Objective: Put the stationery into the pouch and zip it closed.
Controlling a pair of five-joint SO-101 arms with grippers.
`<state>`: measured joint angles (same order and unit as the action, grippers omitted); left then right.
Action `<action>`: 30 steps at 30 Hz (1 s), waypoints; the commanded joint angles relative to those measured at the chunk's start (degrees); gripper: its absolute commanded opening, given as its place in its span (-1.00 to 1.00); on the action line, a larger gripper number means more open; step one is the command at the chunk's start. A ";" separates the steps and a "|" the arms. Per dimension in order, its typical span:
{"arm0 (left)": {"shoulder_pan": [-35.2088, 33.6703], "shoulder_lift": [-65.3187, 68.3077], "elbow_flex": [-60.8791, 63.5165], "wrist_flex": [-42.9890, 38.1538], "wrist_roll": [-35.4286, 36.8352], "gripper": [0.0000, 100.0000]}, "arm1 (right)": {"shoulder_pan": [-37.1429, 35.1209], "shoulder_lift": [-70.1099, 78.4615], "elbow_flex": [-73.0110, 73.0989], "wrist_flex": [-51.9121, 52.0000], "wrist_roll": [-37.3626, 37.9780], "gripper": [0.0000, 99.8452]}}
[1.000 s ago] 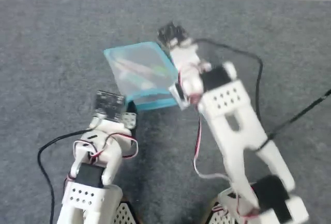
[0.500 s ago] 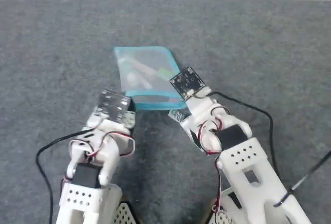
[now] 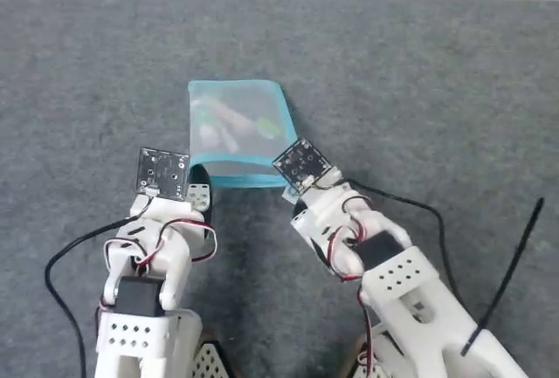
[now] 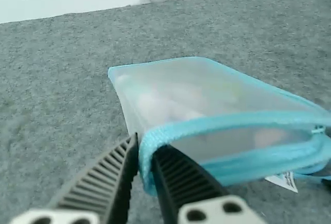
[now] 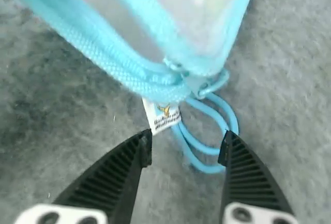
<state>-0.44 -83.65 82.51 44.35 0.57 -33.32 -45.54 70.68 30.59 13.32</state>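
At the pouch's (image 3: 238,134) zip end, the right gripper (image 5: 187,141) is held partly open, its jaws standing either side of the pull loop (image 5: 202,166) and the small label (image 5: 164,115), with nothing gripped. The opposite near corner of the pouch is pinched between the closed jaws of the left gripper (image 4: 145,150), so that corner is held up off the grey tabletop (image 3: 437,90). The stationery (image 3: 234,120) is seen through the clear wall, already inside the pouch. A second ago the right arm was stretched out along the far side of the pouch; since then it has been drawn back to the near corner, and the pouch has been turned squarer to both arms. The loading step is therefore judged finished, and only the zip (image 5: 139,74) is left. From the left wrist camera its two blue bands appear to lie slightly apart, so the zip is taken to be still open, though this cannot be told for certain. Next, the loop would need to be gripped and drawn along the pouch's edge.
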 commanded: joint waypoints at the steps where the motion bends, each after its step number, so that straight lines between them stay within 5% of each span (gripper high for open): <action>1: 0.53 -1.05 -3.82 0.09 -0.70 -0.98 | -1.01 -1.89 1.41 -6.90 0.88 -0.57; 11: 0.88 -1.05 -3.91 0.00 -0.70 -0.98 | -3.12 3.47 2.55 -21.76 -3.34 -0.57; 30: 0.97 -1.05 -2.15 -0.97 -0.62 -0.98 | 1.54 38.90 -23.74 -22.37 -3.52 -0.68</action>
<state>-0.09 -83.65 82.51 44.35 0.57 -32.44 -7.56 51.08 9.14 10.07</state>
